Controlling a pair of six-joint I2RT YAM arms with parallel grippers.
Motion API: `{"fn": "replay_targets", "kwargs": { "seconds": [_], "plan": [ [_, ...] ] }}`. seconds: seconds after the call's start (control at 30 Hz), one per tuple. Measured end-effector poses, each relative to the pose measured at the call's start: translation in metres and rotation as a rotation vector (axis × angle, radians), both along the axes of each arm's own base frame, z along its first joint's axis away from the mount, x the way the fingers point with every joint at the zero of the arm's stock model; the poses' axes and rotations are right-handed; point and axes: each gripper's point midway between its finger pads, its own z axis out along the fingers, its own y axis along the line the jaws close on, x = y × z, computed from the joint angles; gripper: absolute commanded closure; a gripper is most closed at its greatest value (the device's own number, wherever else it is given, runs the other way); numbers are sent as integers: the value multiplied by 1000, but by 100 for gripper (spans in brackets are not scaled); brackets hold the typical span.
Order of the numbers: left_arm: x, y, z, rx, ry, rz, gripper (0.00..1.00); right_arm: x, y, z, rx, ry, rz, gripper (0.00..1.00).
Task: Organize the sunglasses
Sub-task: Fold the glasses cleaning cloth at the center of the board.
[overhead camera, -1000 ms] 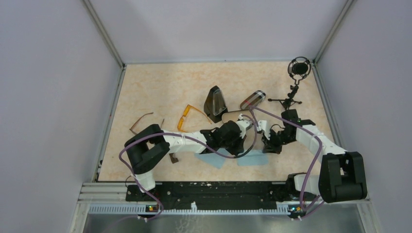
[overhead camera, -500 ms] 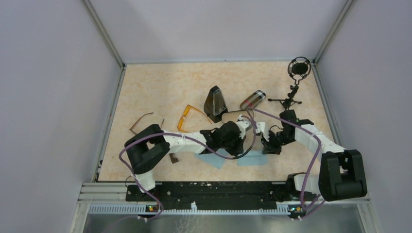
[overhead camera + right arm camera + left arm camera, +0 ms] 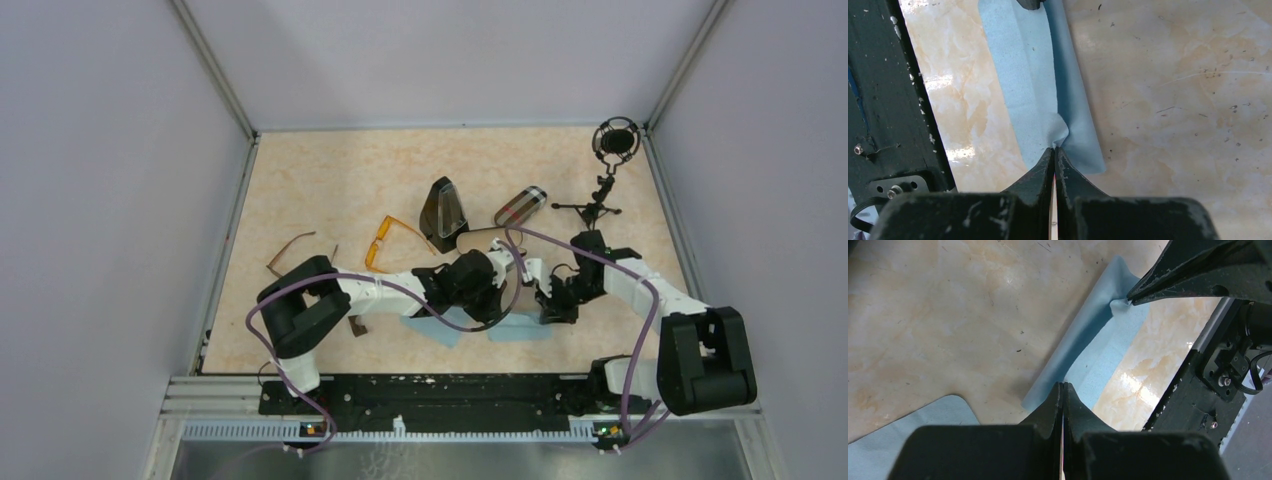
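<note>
The amber-lensed sunglasses (image 3: 385, 238) lie open on the table left of centre. The slim brown-framed pair (image 3: 290, 250) lies further left, near the wall. Neither gripper is near them. My left gripper (image 3: 497, 308) and right gripper (image 3: 551, 313) meet over a light blue cloth (image 3: 520, 330) near the table's front. In the left wrist view my left gripper (image 3: 1063, 385) is shut at one end of this folded cloth (image 3: 1098, 340). In the right wrist view my right gripper (image 3: 1054, 148) is shut on the cloth's (image 3: 1028, 90) other end, which puckers at the tips.
A black triangular case (image 3: 443, 212), a plaid cylindrical case (image 3: 520, 205) and a flat tan piece (image 3: 480, 238) lie behind the grippers. A microphone on a small stand (image 3: 605, 190) is at the back right. A second blue cloth (image 3: 435, 328) lies under my left arm.
The right gripper has shifted slightly toward the near edge, both grippers still pinching the blue cloth. The sunglasses have not moved.
</note>
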Motion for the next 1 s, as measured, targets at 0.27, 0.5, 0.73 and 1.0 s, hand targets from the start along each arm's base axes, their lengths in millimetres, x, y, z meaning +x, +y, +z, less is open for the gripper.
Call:
{"fn": "replay_targets", "kwargs": {
  "seconds": [0.27, 0.5, 0.73, 1.0],
  "plan": [
    [-6, -1, -6, 3, 29, -22, 83, -1, -4, -3, -20, -1, 8, 83],
    [-17, -1, -3, -4, 40, -53, 68, -18, -7, 3, -22, 9, 73, 74],
    [-19, 8, 20, -42, 2, -60, 50, -24, -6, 16, 1, -12, 109, 76],
    [21, 32, 22, -53, -58, 27, 39, 10, -9, 18, 29, 22, 44, 62]
  ]
}}
